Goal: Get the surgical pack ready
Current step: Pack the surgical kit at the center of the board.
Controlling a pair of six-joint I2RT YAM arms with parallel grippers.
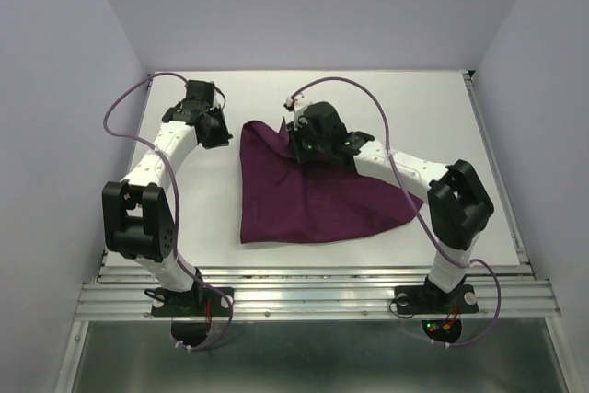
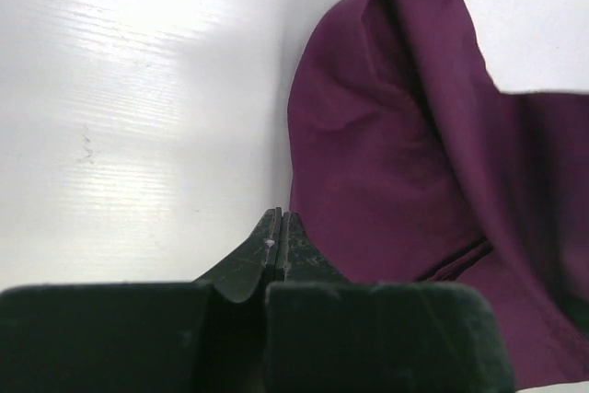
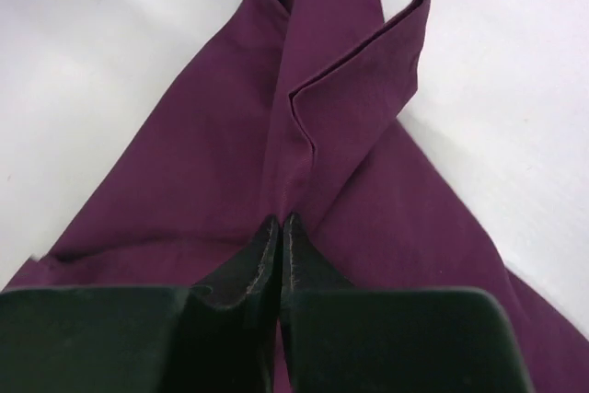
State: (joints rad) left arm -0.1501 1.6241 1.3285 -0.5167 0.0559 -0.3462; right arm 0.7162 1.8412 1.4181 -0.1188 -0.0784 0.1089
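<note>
The surgical pack is a large deep-purple cloth (image 1: 313, 200), lying partly folded in a rough triangle at the middle of the white table. My right gripper (image 1: 304, 152) sits over its upper part. In the right wrist view the gripper (image 3: 280, 223) is shut on a raised ridge of the cloth (image 3: 230, 154), with folds running up to the fingertips. My left gripper (image 1: 221, 131) is at the cloth's upper left corner. In the left wrist view it (image 2: 279, 220) is shut and empty, its tips above the table just beside the cloth's edge (image 2: 414, 154).
The white table (image 1: 442, 117) is walled at the left, back and right. A metal rail (image 1: 313, 296) runs along the near edge by the arm bases. Purple cables loop above both arms.
</note>
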